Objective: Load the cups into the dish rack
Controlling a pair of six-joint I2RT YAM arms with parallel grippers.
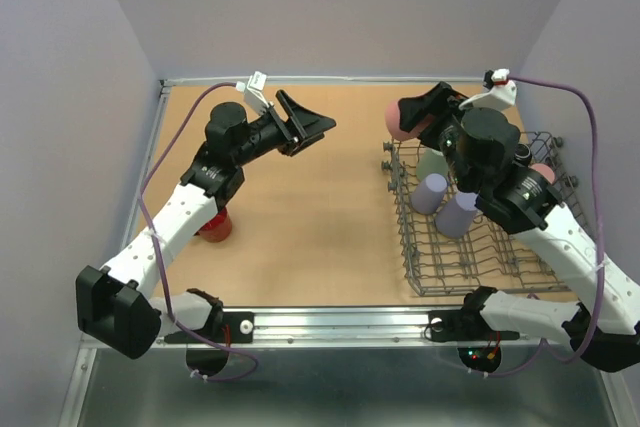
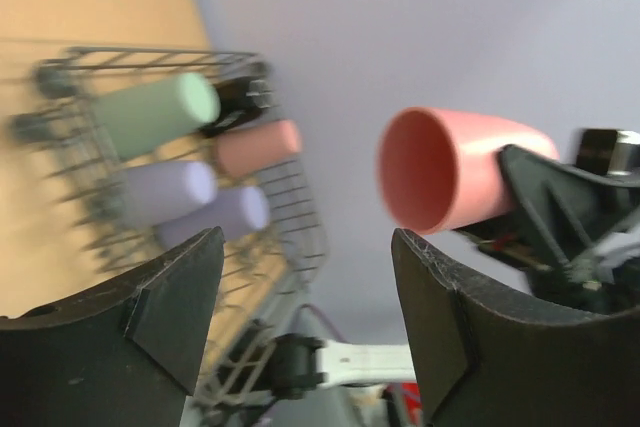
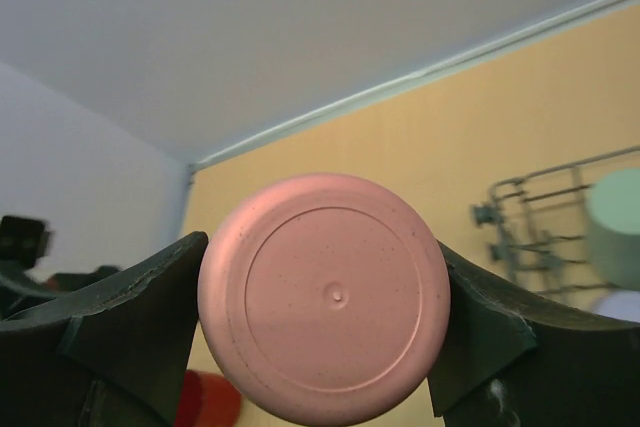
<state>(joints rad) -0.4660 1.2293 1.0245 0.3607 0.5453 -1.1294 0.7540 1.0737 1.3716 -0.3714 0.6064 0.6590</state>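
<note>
5 cups (image 1: 430,192) in dish rack (image 1: 470,267), mug (image 1: 215,225) left.

Work surface: tan wooden table (image 1: 320,232).
The grey wire dish rack (image 1: 445,259) stands on the right half. A red mug (image 1: 216,226) stands near the left edge, well apart from the rack.

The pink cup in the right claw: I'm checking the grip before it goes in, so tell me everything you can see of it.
The pink cup is a handleless tumbler, matte and faintly speckled, plastic by its look. Its flat round base has a raised ring and a small centre dimple; its inside shows empty. It lies sideways in the air, mouth toward the left arm, near the far left corner of the dish rack. The right claw pinches its sides; nothing else touches it.
</note>
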